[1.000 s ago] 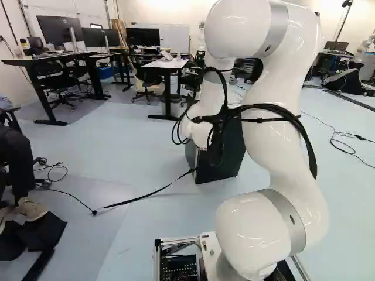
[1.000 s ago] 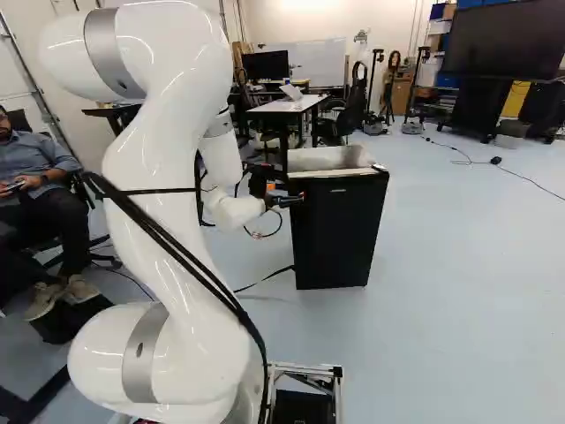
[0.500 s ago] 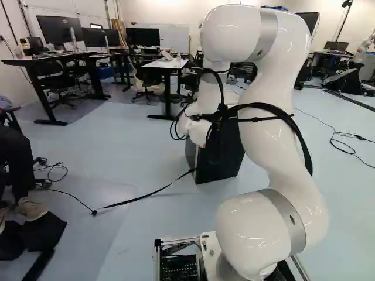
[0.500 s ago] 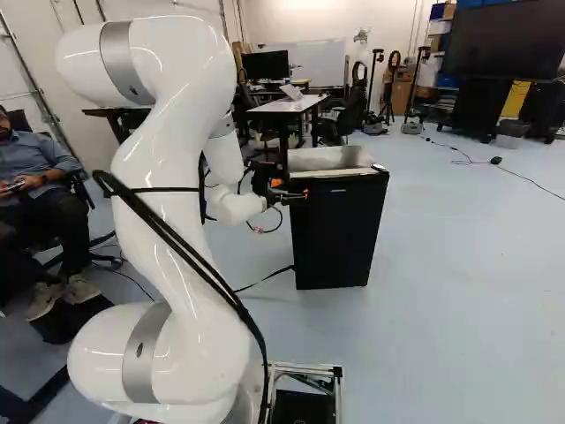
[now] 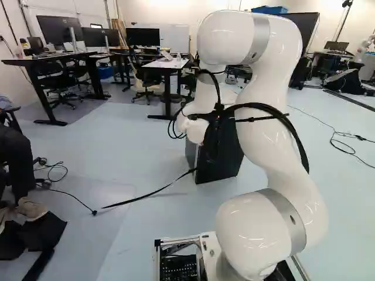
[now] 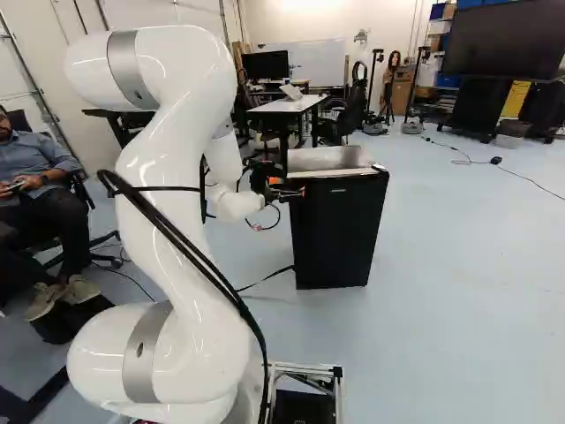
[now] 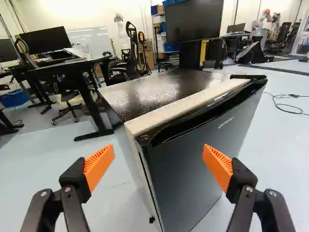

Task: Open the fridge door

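Left base view: fridge (image 5: 221, 164) seemingly half-hidden.

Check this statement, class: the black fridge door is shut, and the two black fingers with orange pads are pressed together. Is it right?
Not quite: the fingers are not pressed together; the wrist view shows them standing wide apart. The fridge door is shut, as stated.
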Available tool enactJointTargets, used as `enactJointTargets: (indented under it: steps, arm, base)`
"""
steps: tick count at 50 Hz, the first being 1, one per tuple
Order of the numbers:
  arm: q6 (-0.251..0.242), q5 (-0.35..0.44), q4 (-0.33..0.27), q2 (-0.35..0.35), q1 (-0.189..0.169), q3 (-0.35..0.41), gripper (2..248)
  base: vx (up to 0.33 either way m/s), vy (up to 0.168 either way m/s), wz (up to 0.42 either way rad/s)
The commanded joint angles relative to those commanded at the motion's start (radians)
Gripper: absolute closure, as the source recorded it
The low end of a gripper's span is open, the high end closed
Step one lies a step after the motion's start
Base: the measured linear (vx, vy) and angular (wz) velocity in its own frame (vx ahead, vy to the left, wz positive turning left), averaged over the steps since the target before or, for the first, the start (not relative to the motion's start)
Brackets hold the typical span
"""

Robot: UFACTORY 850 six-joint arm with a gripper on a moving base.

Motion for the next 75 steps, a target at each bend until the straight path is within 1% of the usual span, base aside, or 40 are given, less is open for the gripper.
enactJointTargets:
  steps: [19,40,75]
  arm:
    - [0.000,0.000,0.003,-0.025,0.002,-0.037,3]
    - [0.000,0.000,0.022,-0.032,0.001,-0.047,3]
    - [0.000,0.000,0.094,-0.038,0.001,-0.055,3]
  base:
    - [0.000,0.000,0.000]
    - [0.000,0.000,0.000]
    - [0.000,0.000,0.000]
